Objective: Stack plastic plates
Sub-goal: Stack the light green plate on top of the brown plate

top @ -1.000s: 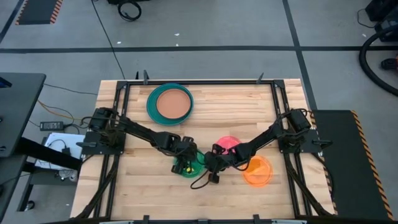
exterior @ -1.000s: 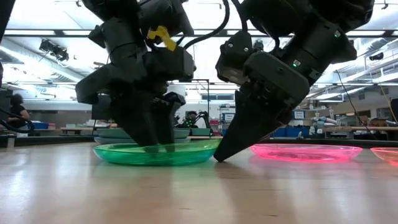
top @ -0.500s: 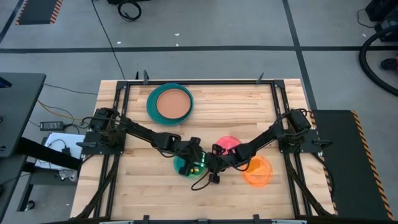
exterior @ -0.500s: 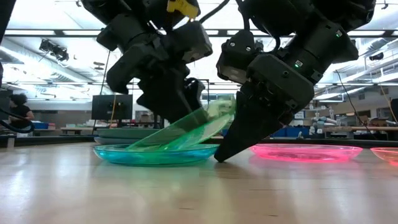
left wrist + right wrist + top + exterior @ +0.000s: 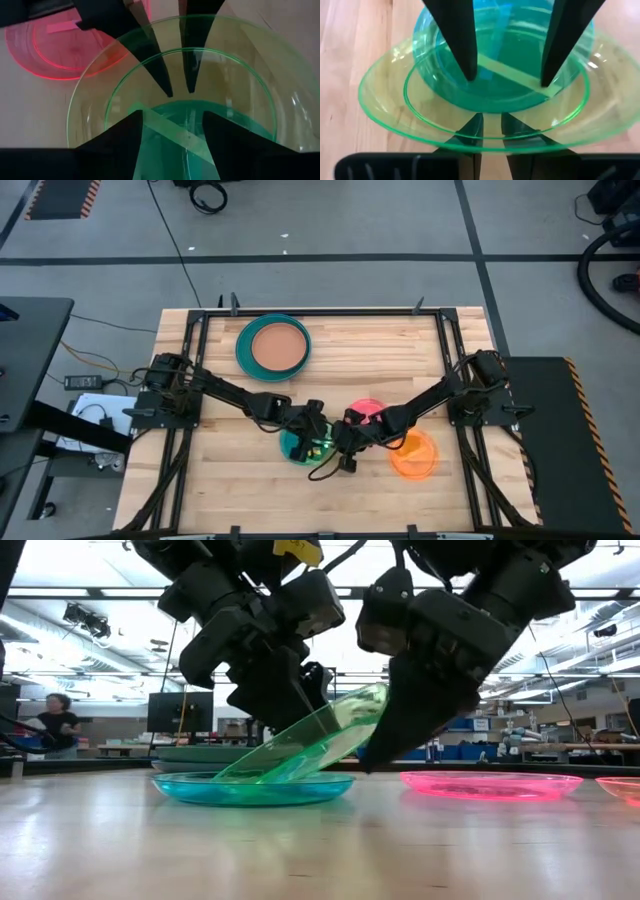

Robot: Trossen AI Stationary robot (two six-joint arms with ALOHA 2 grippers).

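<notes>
The green plate (image 5: 310, 740) is tilted, one edge resting inside the blue plate (image 5: 250, 790) near the middle of the bench (image 5: 250, 480) and the other edge raised toward the right. It appears to be tipped this way so that it can be separated from the blue plate beneath it.

The left pincer (image 5: 290, 705) reaches down onto the raised plate; the right wrist view shows its two fingers part open on the plate's rim. The right pincer (image 5: 385, 755) is just beside the lifted edge, and the left wrist view shows its fingers (image 5: 161, 75) narrow, close together behind the translucent plastic; whether they grip the rim or only prop it cannot be told.

A pink plate (image 5: 490, 783) lies flat on the bench just to the right, and an orange plate (image 5: 414, 453) lies beyond it. At the far side of the bench a tan plate (image 5: 279, 347) sits nested in a large teal plate (image 5: 243, 348), probably the stack that the smaller ones are meant to join.

A person (image 5: 58, 720) shows in the room behind the bench.
</notes>
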